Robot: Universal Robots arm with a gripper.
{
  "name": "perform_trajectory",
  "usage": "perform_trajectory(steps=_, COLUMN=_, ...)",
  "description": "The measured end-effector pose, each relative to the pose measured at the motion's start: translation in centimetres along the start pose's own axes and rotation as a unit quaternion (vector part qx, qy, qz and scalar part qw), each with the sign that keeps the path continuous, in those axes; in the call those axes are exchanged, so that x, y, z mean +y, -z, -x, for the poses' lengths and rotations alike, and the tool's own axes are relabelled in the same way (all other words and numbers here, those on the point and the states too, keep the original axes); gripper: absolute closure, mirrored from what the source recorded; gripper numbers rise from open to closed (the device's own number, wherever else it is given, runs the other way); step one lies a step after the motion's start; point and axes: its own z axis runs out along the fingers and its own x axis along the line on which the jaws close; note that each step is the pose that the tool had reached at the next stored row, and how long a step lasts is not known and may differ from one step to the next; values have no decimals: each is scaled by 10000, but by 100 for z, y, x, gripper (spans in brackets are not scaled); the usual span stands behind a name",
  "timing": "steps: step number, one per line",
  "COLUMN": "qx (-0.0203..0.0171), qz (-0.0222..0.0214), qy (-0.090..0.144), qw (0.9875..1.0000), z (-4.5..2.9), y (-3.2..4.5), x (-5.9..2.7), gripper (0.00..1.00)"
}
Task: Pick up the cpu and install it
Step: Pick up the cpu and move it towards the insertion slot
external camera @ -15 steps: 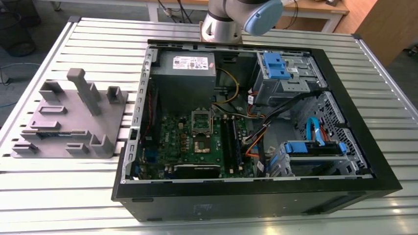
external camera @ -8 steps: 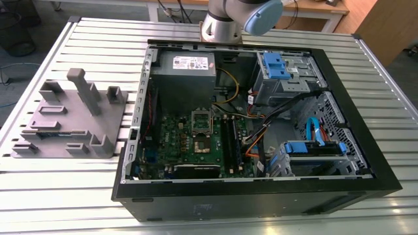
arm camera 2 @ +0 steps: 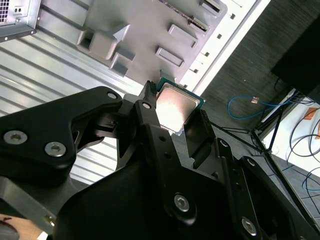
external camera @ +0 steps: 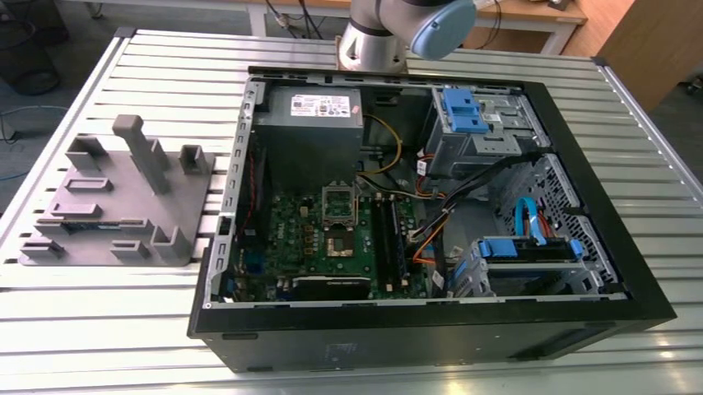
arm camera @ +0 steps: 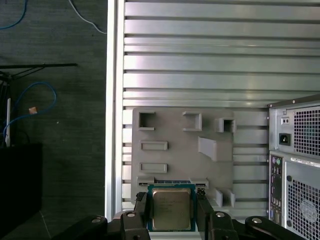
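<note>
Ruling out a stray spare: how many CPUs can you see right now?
1. The cpu is clamped in the gripper, seen in both wrist views, with the grey tray beyond it. The socket in the case is empty.

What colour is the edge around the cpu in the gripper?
Teal-green, framing the silver-grey top of the cpu; it shows best in the first wrist view.

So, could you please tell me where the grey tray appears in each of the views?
Exterior view: tray on the table at the exterior view's left, beside the case.
First wrist view: tray just beyond the held cpu, case alongside.
Second wrist view: tray beyond the cpu, case corner past it.
Shared landmark: the case.
</note>
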Motion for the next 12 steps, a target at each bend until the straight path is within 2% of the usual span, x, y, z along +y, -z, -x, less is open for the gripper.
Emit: perform_trajectory(steps=12, qx=2, qz=0, qy=0, qw=10000, z=83, y=-4, x=1, gripper=53)
